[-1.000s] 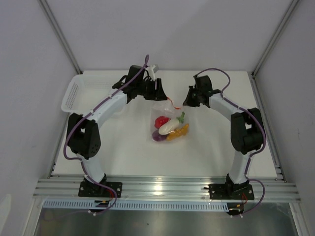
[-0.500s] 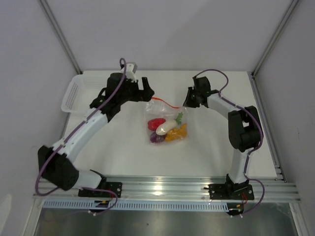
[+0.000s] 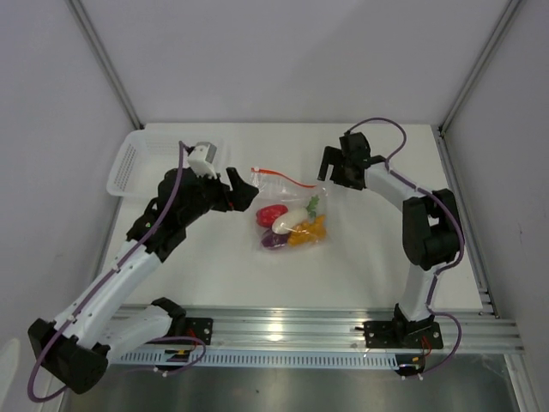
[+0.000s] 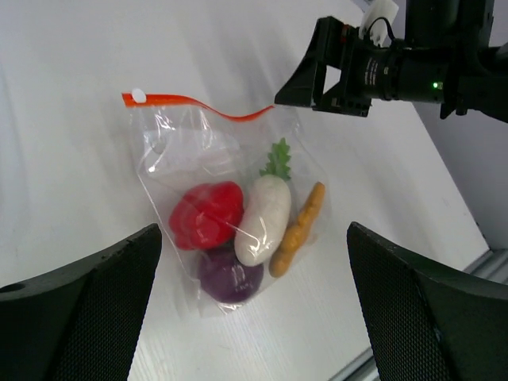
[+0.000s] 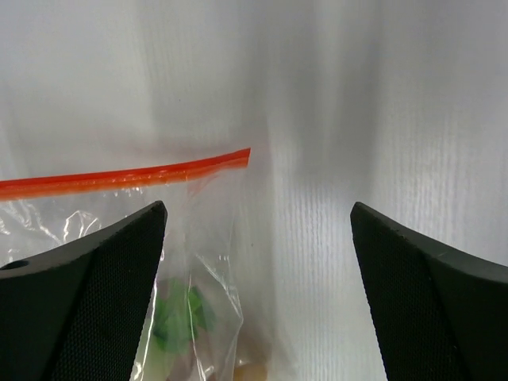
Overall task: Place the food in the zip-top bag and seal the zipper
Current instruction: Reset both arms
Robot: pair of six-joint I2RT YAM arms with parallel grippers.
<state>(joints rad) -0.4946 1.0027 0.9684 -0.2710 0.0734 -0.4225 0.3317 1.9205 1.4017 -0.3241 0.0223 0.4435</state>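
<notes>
Both tools, left (image 3: 244,196) and right (image 3: 327,170), are standing apart and empty, flanking the bag (image 3: 287,215) lying mid-counter, food (image 4: 238,230) inside, zipper (image 4: 198,105) apparently sealed.

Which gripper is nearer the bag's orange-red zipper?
Right. The right gripper hovers open beside the zipper at one end; the left gripper, also open, sits farther off.
</notes>
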